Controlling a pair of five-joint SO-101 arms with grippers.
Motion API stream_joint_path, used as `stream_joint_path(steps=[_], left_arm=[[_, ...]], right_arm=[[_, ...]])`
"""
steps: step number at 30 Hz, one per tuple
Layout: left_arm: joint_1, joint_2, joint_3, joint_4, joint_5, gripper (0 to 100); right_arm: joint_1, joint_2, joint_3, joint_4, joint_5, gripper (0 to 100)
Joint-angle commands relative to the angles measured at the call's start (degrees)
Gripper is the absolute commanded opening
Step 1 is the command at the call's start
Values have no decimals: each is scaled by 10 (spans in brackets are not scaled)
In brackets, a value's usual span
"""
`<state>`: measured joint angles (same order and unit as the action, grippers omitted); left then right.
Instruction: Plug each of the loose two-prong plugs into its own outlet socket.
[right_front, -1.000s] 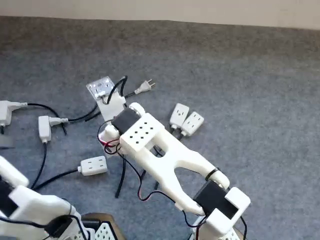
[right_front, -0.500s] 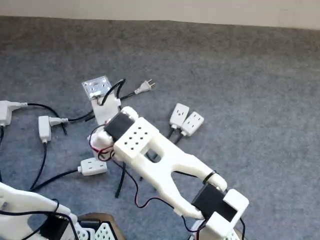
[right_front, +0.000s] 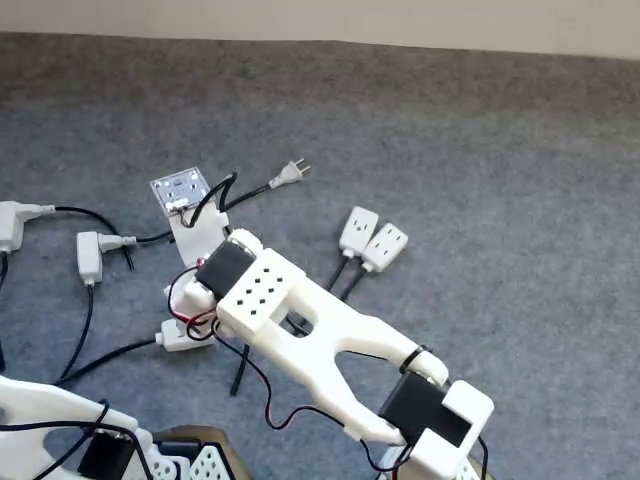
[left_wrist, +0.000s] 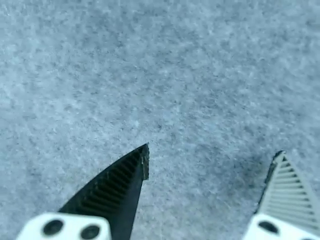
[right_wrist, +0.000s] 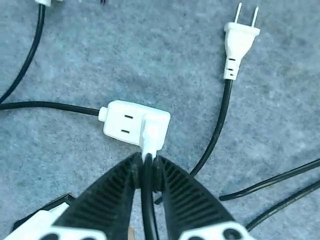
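Note:
In the right wrist view my right gripper (right_wrist: 147, 167) is shut on the black cord just behind a white two-prong plug (right_wrist: 154, 131). That plug rests against one end of a white outlet socket (right_wrist: 122, 122); its prongs are hidden. A second loose plug (right_wrist: 240, 37) lies farther off with bare prongs, and the high view shows the same plug (right_front: 290, 175). In the high view the right arm (right_front: 300, 320) stretches to the socket (right_front: 180, 337) at the left. My left gripper (left_wrist: 212, 152) hangs open over bare carpet.
Two more white sockets (right_front: 372, 238) lie side by side right of centre. Two plugs with cords (right_front: 90, 255) lie at the left edge. Black cords (right_wrist: 270, 180) cross the grey carpet near the held plug. The left arm's base (right_front: 60, 440) is at the bottom left.
The right arm swung toward the near left, carrying the plug level to the socket. The left arm sank lower at the bottom left corner.

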<state>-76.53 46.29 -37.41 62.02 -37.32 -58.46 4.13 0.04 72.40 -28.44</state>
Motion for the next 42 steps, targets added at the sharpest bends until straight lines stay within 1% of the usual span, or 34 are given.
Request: stream_joint_path(steps=[1, 15, 25, 37, 42], left_arm=[[-3, -8, -23, -3, 8, 366], [-3, -7, -23, -3, 8, 365], [-5, -7, -23, -3, 8, 365], [-9, -7, -24, -3, 8, 365], [-9, -7, -22, -3, 8, 365]], right_arm=[[-4, -6, -4, -9, -6, 5], [-8, -7, 21, -5, -7, 5], [-39, -9, 20, -4, -7, 5], [-13, -5, 36, -22, -4, 5], [9, -5, 36, -29, -4, 5]])
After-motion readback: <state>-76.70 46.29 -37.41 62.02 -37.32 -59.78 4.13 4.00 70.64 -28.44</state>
